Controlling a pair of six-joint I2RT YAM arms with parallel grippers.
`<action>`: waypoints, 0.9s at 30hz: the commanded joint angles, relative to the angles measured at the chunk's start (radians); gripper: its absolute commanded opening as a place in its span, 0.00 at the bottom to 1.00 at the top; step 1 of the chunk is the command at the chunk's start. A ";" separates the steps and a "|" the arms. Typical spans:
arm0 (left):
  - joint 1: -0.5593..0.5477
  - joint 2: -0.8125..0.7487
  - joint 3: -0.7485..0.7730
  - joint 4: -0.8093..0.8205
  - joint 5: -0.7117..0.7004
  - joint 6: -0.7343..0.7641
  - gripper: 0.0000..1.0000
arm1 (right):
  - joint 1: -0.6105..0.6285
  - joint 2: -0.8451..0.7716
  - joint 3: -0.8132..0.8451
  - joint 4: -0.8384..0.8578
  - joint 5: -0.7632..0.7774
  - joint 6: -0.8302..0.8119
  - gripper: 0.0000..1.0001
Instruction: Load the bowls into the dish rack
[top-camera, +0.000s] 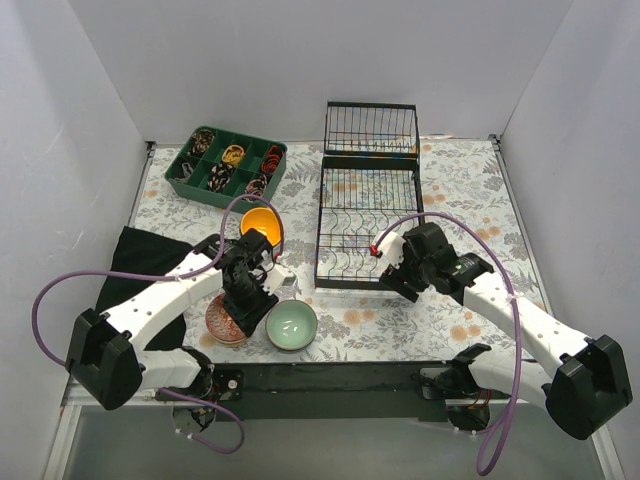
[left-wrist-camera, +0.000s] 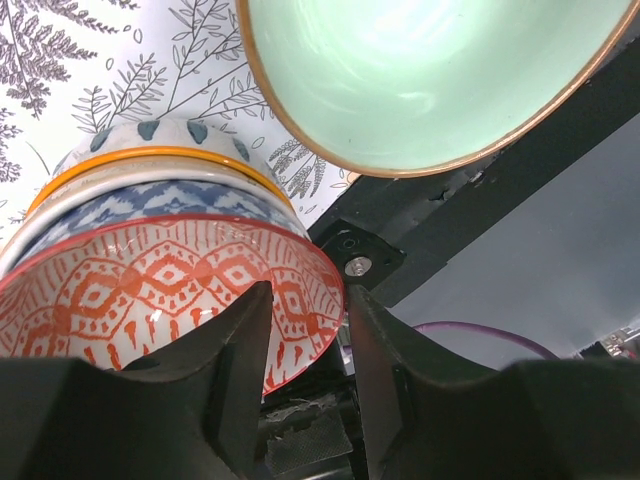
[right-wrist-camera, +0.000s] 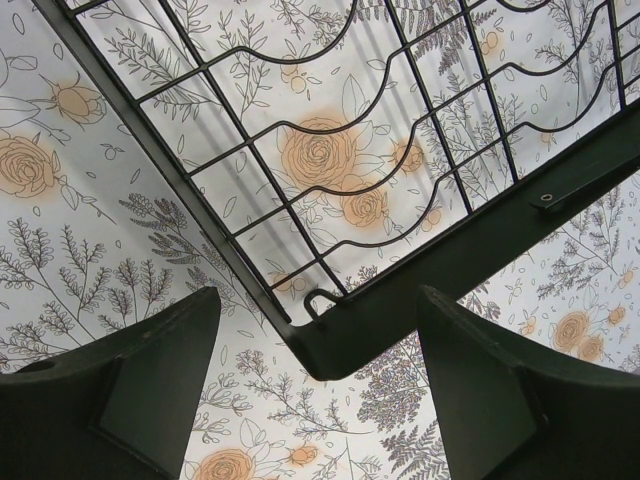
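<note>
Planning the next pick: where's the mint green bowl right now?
Top view: the mint green bowl sits by the near edge of the table, left of centre. It is just right of the bowl stack at the left gripper, nearer and left of the dish rack.

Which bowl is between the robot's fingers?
The red-and-white bowl, top of the stack: the left gripper straddles its rim. The mint bowl and orange bowl sit apart.

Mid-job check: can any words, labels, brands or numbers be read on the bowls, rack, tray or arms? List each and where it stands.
None can be read in any view.
The red-and-white patterned bowl and blue patterned bowl carry ornament only, no letters.
The mint green bowl, dish rack and floral tablecloth show no markings.
The contents of the green compartment tray are too small to tell.
</note>
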 joint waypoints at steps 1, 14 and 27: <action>-0.011 0.009 0.018 0.003 0.017 0.015 0.35 | -0.004 -0.019 0.002 0.028 -0.003 -0.010 0.87; -0.031 0.028 -0.017 0.018 -0.029 0.014 0.24 | -0.005 -0.038 -0.019 0.036 -0.006 -0.010 0.86; -0.031 -0.017 0.241 -0.103 -0.034 0.024 0.00 | -0.010 -0.027 -0.021 0.045 -0.006 -0.013 0.85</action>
